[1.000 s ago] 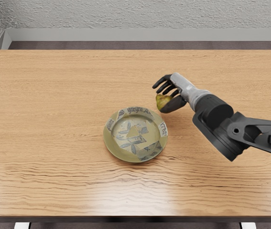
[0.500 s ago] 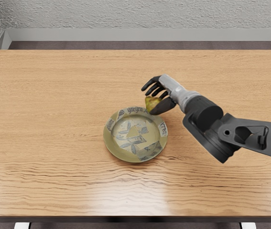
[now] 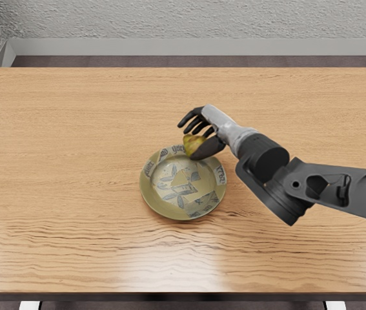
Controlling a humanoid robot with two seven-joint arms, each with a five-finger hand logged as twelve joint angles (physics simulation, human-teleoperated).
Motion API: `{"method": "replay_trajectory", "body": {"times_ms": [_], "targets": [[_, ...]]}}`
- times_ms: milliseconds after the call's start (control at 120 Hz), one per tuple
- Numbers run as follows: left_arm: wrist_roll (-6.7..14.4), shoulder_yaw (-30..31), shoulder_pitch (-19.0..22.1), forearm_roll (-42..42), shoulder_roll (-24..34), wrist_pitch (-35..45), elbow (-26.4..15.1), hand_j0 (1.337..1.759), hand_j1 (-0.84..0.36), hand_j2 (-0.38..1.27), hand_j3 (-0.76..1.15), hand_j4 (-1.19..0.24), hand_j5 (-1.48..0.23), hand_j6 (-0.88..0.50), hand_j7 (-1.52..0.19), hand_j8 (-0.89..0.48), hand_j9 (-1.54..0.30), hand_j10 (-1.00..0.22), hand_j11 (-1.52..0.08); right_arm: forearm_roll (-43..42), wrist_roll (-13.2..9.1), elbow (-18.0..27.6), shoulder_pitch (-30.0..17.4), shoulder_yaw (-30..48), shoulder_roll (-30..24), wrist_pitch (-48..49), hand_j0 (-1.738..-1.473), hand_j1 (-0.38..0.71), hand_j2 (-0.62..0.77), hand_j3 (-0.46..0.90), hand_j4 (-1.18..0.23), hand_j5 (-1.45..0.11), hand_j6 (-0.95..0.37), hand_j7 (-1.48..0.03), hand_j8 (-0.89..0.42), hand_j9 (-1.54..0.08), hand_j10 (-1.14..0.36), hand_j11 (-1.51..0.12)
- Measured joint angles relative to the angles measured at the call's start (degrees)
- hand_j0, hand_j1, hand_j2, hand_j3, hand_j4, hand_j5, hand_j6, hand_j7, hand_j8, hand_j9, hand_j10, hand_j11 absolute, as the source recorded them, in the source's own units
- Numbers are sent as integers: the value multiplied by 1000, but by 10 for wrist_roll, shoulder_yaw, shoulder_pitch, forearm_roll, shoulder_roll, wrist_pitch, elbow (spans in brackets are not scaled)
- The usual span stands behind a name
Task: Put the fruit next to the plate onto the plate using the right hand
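I have 1 arm on screen, coming in from the right edge and reaching left and far across the desk. Its robot hand is grasping the fruit, a small yellow-green piece. The thumb is under it and the dark fingers curl over it, fanned toward the left. The fruit is at the far edge of the plate, over the rim and a little right of the plate's middle. I can't tell whether it touches the rim. It is not down in the plate's well. The plate is round, with an olive rim and a blue-grey pattern, and it lies flat around the middle of the desk. The thick dark forearm crosses the desk just right of the plate, and its shadow falls on the wood beside the plate's right rim.
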Motion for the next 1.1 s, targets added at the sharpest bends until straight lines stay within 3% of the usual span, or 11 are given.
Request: {"method": "replay_trajectory", "body": {"times_ms": [542,800,1100], "targets": [[0,0,0,0,0,0,0,1658,349,1,0,-1,0,-1,0,-1,0,-1,0,-20,0,0,-15,-7,27,0,-1658,210,67,0,-511,-676,-514,-670,-425,-672,-480,-669],[0,0,0,0,0,0,0,1658,349,1,0,-1,0,-1,0,-1,0,-1,0,-48,0,0,-27,-3,28,0,-1658,-162,15,0,-170,-224,-171,-222,-146,-223,-161,-222],[0,0,0,0,0,0,0,1658,349,1,0,-1,0,-1,0,-1,0,-1,0,-50,0,0,-3,0,17,0,-1658,-307,4,0,-39,-52,-40,-51,-34,-51,-38,-51]]}}
